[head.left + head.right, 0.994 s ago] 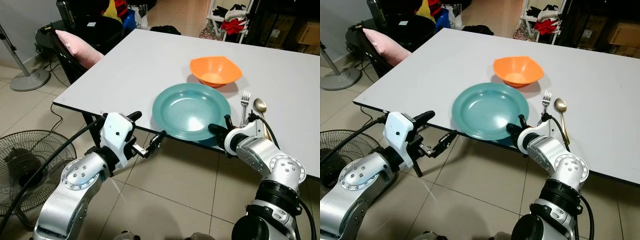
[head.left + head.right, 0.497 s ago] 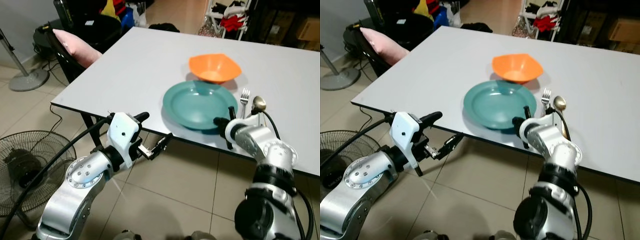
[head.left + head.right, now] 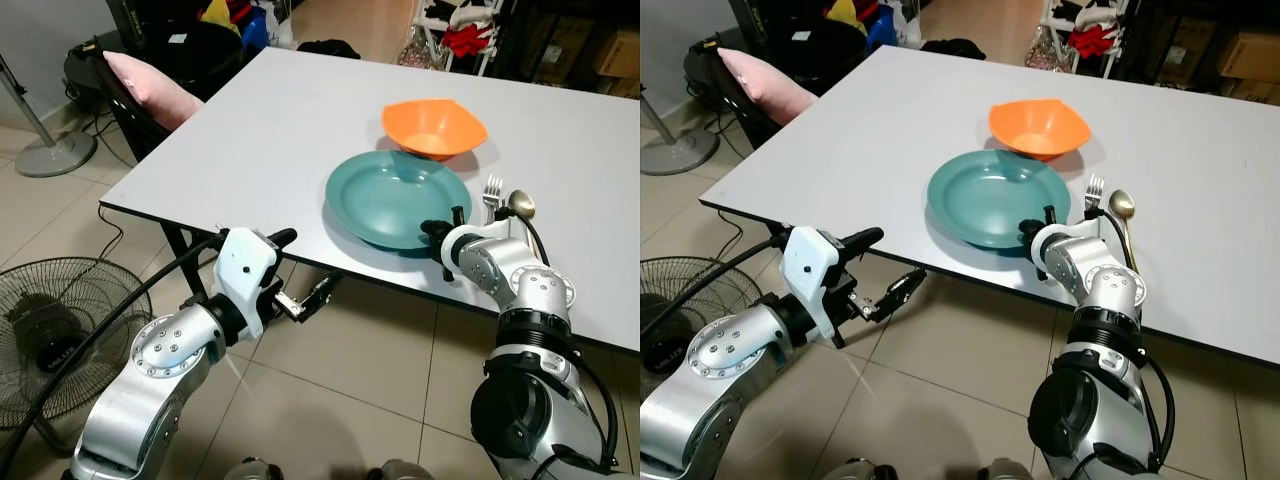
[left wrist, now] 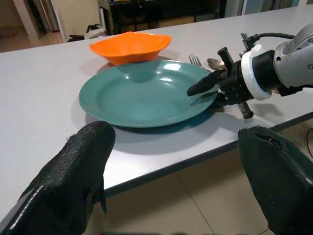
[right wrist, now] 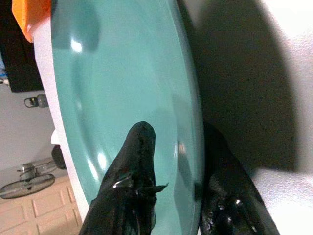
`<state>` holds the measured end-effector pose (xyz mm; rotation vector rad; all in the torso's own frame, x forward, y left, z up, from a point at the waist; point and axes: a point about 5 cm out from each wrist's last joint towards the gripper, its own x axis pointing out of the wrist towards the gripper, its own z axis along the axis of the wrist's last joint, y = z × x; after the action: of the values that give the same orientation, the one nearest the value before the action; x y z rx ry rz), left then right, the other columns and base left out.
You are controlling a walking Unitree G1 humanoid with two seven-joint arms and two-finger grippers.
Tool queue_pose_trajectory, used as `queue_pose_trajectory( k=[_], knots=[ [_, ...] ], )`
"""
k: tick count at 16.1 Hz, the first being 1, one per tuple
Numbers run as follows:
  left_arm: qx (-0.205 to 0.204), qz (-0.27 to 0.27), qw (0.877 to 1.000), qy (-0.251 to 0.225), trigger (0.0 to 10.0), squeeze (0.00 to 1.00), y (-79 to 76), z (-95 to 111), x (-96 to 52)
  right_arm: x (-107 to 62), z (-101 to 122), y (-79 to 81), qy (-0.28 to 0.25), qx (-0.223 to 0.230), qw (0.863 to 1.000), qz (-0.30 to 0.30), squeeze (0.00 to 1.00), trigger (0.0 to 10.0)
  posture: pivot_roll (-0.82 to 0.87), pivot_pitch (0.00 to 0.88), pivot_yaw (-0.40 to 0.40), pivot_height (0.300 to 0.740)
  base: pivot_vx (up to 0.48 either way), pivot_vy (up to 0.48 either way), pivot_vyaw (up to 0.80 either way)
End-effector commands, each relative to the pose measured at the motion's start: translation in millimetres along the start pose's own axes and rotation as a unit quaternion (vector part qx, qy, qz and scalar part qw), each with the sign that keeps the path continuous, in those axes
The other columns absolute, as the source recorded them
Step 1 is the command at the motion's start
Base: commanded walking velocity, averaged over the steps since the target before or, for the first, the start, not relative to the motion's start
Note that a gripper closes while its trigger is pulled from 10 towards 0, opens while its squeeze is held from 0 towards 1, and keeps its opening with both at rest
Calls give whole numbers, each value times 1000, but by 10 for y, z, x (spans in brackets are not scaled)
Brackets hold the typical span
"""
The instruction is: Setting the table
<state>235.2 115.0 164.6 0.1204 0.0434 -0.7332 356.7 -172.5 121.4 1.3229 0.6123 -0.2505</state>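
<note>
On the white table (image 3: 270,130), seen from the head camera, a teal plate (image 3: 390,195) now lies wholly on the tabletop, just in front of an orange bowl (image 3: 433,127); a second ago its near edge hung out over the table's rim. The right gripper (image 3: 436,228) has come inward with it and still pinches the plate's near right rim. A fork (image 3: 491,189) and a spoon (image 3: 519,204) lie side by side just right of the plate. The left gripper (image 3: 300,272) hovers above the level of the table's edge with its fingers spread, much where it was before.

From the left wrist, the two black fingertips (image 4: 78,166) stand wide apart and hold nothing, and beyond them the plate sits flat on the table with the right gripper's fingers at its rim.

From the right wrist, one finger (image 5: 132,166) lies on top of the plate and the other under its edge, clamped on it.
</note>
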Motion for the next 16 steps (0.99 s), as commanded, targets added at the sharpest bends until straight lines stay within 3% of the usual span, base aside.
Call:
queue_pose_trajectory(
  k=[1, 4, 13, 16],
  knots=[
    [4, -1, 1000, 0, 10000, 0, -13, 19, -20, 25, -4, -45, -1, -4, 1000, -15, 1000, 10000, -158, 73, 28, 740, 0, 0, 0],
    [2, 0, 1000, 0, 10000, 0, -14, 17, -25, -19, 21, -52, 3, -6, 1000, -4, 1000, 10000, -159, 66, 28, 740, 0, 0, 0],
    [-12, 12, 1000, 5, 10000, 0, -24, -25, -103, -513, 177, -180, -15, -24, 999, 39, 1000, 10000, -171, 63, 43, 740, 0, 0, 0],
    [-13, 19, 1000, 10, 10000, 0, -18, -49, -150, -748, 190, -283, -14, -111, 993, 36, 1000, 10000, -174, 58, 40, 740, 0, 0, 0]
  ],
)
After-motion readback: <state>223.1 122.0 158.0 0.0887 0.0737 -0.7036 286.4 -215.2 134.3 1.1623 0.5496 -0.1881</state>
